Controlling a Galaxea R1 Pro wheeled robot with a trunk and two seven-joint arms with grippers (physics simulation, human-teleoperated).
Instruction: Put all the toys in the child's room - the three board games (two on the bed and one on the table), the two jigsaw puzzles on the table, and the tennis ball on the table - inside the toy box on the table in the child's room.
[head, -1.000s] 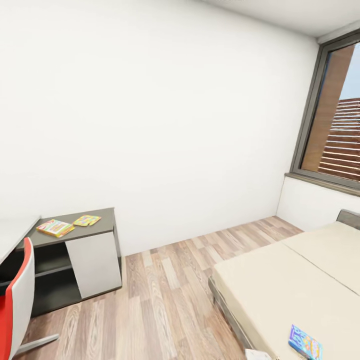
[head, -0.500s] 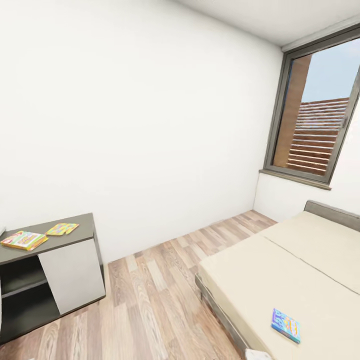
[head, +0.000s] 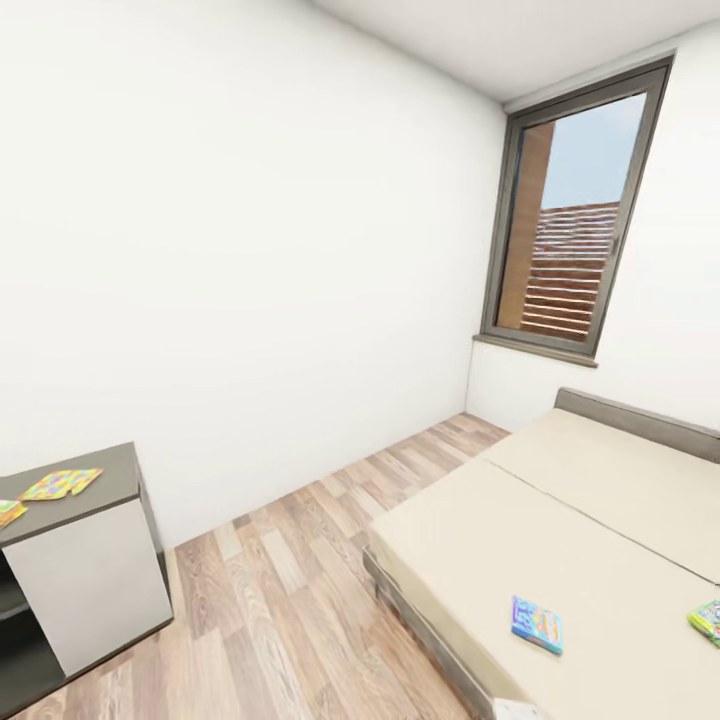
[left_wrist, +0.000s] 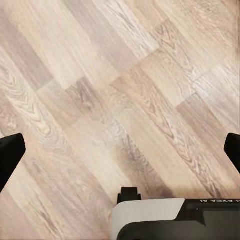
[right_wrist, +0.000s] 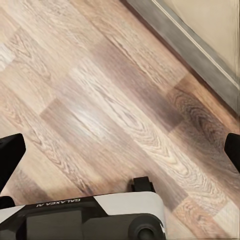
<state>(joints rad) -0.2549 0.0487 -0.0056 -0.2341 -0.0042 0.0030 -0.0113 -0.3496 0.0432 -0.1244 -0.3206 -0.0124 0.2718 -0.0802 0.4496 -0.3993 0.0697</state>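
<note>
On the beige bed (head: 600, 540) lie two board games: a blue box (head: 537, 624) near its front and a green one (head: 706, 620) cut by the picture's right edge. At the far left, the table's dark grey lower section (head: 110, 470) carries a multicoloured jigsaw puzzle (head: 62, 484) and the corner of another board game (head: 8, 512). The toy box and the tennis ball are out of view. My left gripper (left_wrist: 120, 152) hangs open over bare wood floor. My right gripper (right_wrist: 120, 152) is open too, above floor beside the bed's grey frame (right_wrist: 200, 55).
A strip of wood-plank floor (head: 300, 570) runs between the table and the bed. A tall grey-framed window (head: 570, 215) stands in the far right wall above the headboard (head: 640, 425). Part of my own body (left_wrist: 150, 220) shows below the left gripper.
The head camera has swung right: the table slid toward the left edge, the red chair left the picture, and the green game box came into view.
</note>
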